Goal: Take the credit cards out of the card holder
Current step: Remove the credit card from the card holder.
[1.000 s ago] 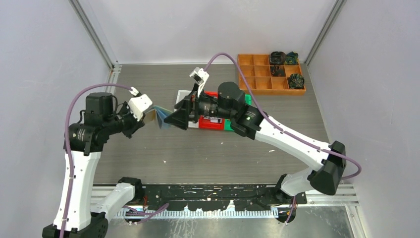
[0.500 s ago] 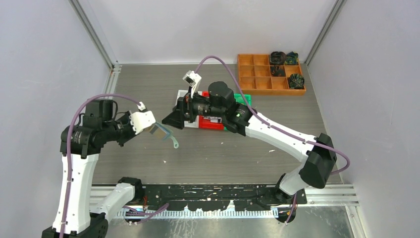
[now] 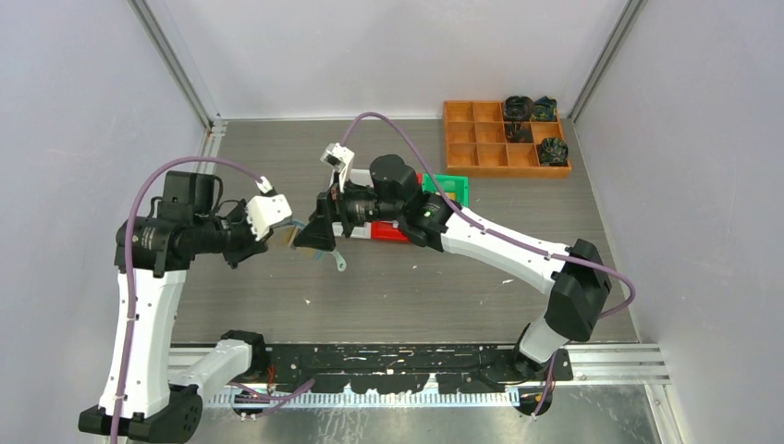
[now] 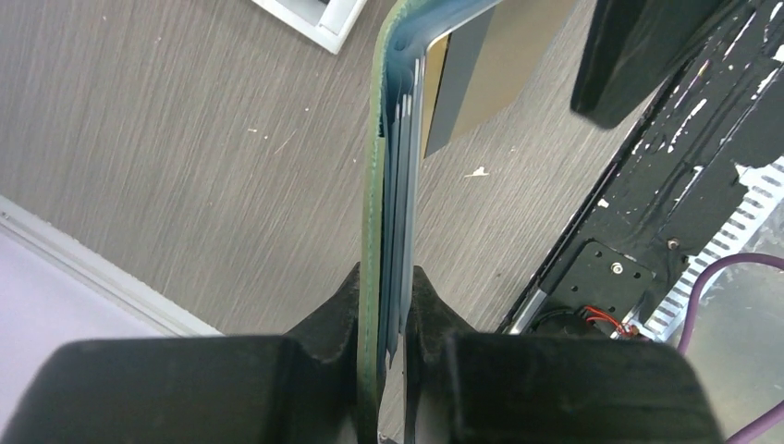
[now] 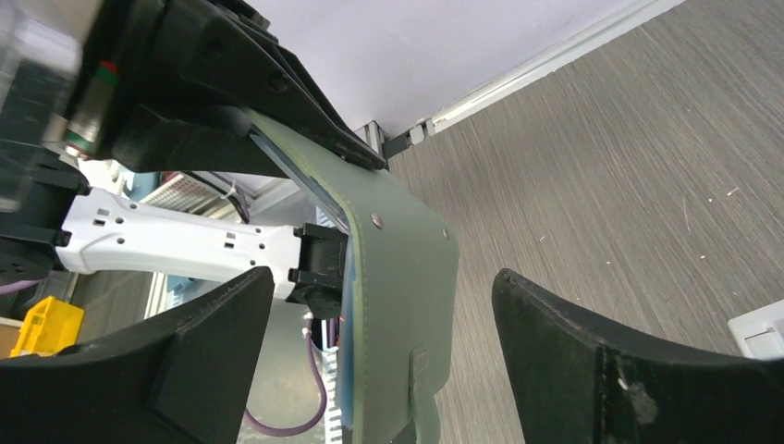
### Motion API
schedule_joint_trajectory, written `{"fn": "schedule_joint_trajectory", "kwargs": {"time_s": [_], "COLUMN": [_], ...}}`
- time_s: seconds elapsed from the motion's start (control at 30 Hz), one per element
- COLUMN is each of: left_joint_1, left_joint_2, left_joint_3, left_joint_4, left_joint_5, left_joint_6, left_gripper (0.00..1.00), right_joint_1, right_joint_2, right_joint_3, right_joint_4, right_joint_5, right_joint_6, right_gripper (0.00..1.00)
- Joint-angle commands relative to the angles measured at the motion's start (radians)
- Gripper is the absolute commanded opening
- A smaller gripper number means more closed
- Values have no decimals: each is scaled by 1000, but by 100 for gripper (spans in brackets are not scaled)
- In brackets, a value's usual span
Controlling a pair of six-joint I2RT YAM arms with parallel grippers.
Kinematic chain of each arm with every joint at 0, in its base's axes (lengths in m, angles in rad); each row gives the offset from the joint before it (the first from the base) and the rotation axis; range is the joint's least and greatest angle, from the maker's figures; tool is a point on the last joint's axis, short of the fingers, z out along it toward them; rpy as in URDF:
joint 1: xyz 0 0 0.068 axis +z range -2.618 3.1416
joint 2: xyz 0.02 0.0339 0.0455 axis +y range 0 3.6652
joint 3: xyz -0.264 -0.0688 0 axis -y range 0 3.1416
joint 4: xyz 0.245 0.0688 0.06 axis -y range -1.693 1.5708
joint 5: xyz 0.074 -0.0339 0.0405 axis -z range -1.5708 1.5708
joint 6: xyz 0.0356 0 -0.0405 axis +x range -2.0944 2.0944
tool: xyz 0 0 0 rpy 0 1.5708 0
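Note:
My left gripper (image 4: 384, 298) is shut on the lower edge of the card holder (image 4: 373, 176), a thin pale green wallet held edge-on above the table. Several credit cards (image 4: 404, 139) sit in its pockets, and a gold one (image 4: 485, 69) fans out at the top. In the right wrist view the holder's green cover (image 5: 407, 277) with its snap strap stands between the wide-open fingers of my right gripper (image 5: 384, 277), touching neither. From above, the left gripper (image 3: 280, 238) and the right gripper (image 3: 310, 236) meet at the holder (image 3: 321, 252) left of centre.
Red (image 3: 390, 233) and green (image 3: 450, 186) bins lie under the right arm, and a white bin's corner (image 4: 314, 14) shows in the left wrist view. An orange compartment tray (image 3: 506, 139) with dark items stands at the back right. The black base rail (image 3: 407, 356) runs along the near edge.
The left gripper moved only slightly with the holder. The right gripper moved left and down until its open fingers straddle the holder's free end.

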Motion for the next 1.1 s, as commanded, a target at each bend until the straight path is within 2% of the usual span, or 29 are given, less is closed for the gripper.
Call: {"fn": "schedule_joint_trajectory", "kwargs": {"time_s": [0.0, 0.1, 0.2, 0.27, 0.3, 0.37, 0.4, 0.5, 0.67, 0.87, 1.07], "left_joint_1": [-4, -5, -4, -4, -4, -5, -4, -4, -4, -4, -3], "left_joint_2": [5, 19, 20, 16, 13, 9, 4, -15, -55, -73, -78], "left_joint_3": [68, 87, 101, 100, 98, 87, 78, 23, -35, -68, -25], "left_joint_4": [-32, -70, -96, -97, -92, -68, -50, 20, 97, 127, 145], "left_joint_5": [72, 82, 102, 114, 119, 124, 128, 167, 253, 277, 280], "left_joint_6": [-26, -18, -3, -2, -9, -40, -66, -168, -286, -355, -391], "left_gripper": [0, 0, 0, 2, 10, 38, 49, 59, 58, 45, 17], "right_joint_1": [30, 38, 38, 38, 39, 38, 38, 36, 27, 11, -4], "right_joint_2": [11, 33, 40, 35, 30, 9, -5, -44, -81, -108, -140], "right_joint_3": [81, 115, 124, 125, 122, 96, 80, 33, -8, -57, -106], "right_joint_4": [-32, -83, -133, -144, -147, -124, -101, -16, 26, 119, 143], "right_joint_5": [28, 50, 59, 61, 56, 44, 36, 8, -24, -56, -96], "right_joint_6": [-73, -118, -148, -160, -162, -159, -150, -101, -47, 33, 46], "right_gripper": [90, 74, 48, 26, 17, 5, 1, 1, 1, 1, 1]}}
